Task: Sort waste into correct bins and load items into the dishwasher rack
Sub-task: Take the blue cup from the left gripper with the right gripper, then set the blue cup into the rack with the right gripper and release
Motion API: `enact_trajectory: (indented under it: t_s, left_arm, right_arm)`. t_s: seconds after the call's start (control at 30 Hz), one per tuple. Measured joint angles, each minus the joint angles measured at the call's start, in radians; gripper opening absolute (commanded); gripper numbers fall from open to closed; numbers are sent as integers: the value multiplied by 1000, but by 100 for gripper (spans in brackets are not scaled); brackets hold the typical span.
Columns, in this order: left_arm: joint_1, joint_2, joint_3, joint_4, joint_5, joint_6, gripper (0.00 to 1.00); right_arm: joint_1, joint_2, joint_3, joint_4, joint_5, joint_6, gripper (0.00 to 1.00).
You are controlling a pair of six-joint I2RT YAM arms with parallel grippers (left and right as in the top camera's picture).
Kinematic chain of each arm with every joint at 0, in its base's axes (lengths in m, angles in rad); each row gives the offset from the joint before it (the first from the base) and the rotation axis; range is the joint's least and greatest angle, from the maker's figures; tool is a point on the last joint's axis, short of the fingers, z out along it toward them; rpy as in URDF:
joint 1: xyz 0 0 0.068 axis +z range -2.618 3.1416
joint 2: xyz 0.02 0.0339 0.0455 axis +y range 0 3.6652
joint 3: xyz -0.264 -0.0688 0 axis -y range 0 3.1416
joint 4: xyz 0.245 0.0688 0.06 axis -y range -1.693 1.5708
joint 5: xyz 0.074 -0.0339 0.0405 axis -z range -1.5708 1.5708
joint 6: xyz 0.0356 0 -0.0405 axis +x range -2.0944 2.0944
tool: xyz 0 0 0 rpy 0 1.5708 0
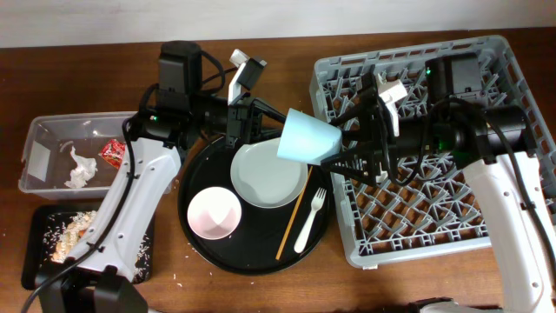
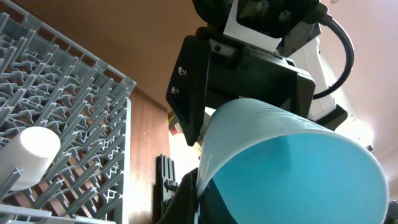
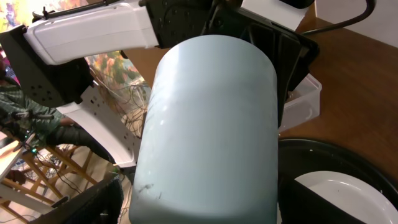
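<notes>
Above the round tray, just left of the dishwasher rack: light blue cup, rim pinched by left gripper, right gripper around its base (grip unclear); red wrapper, tissue binned; plate, bowl, fork, wooden stick pending.

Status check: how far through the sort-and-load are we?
Done: tissue and wrapper in the tub; rice on the flat tray; white cup in the rack. In hand: blue cup, pinched by the left claw, right claw at its base. Left: plate, bowl, fork, stick on the round tray.
</notes>
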Motion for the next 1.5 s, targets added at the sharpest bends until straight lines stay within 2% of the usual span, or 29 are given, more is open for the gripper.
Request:
enact_trajectory:
  t_s: [0.27, 0.4, 0.53, 0.67, 0.87, 1.03, 1.4, 1.43, 1.5]
  left_arm:
    - [0, 0, 0, 0, 0, 0, 0]
    - [0, 0, 0, 0, 0, 0, 0]
    - [0, 0, 0, 0, -1, 0, 0]
    - [-1, 0, 0, 0, 15, 0, 0]
    - [-3, 0, 0, 0, 22, 0, 0]
    - [3, 0, 0, -14, 14, 11, 0]
    - [6, 0, -58, -10, -2, 19, 0]
    - [5, 0, -63, -10, -3, 19, 1]
    - [4, 0, -67, 5, -11, 19, 12]
  right_arm:
    - [0, 0, 0, 11, 0, 0, 77]
    - [1, 0, 0, 97, 0, 64, 74]
    - [3, 0, 0, 97, 0, 91, 73]
    - [64, 0, 0, 104, 36, 95, 73]
    - [84, 0, 0, 111, 68, 109, 67]
    - [84, 0, -1, 149, 74, 162, 57]
    - [84, 0, -13, 210, 119, 266, 57]
    - [84, 0, -13, 217, 125, 274, 57]
    - [84, 0, -13, 227, 140, 285, 57]
